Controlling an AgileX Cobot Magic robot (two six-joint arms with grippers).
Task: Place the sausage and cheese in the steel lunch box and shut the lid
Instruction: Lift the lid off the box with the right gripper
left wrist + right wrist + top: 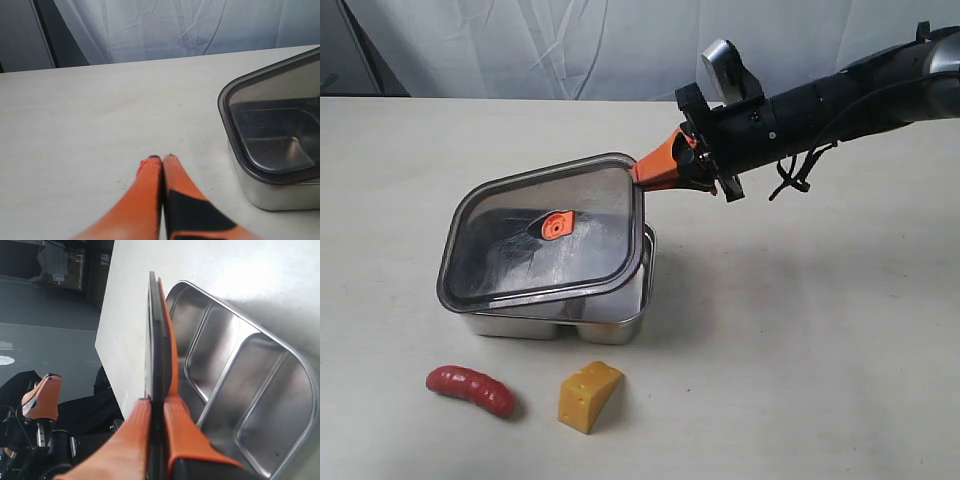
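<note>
Clamping one edge of the lid (510, 255), the right gripper (655, 170) holds it tilted over the empty steel lunch box (620, 325), while sausage (472, 389) and cheese (590, 396) lie unpacked on the table (800, 330) and the left gripper (162, 159) is closed on nothing.

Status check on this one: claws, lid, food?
Right claw shut on dark translucent lid, tilted over shiny steel lunch box. Left claw shut, empty. Red toy sausage, yellow cheese wedge on table, not boxed.
</note>
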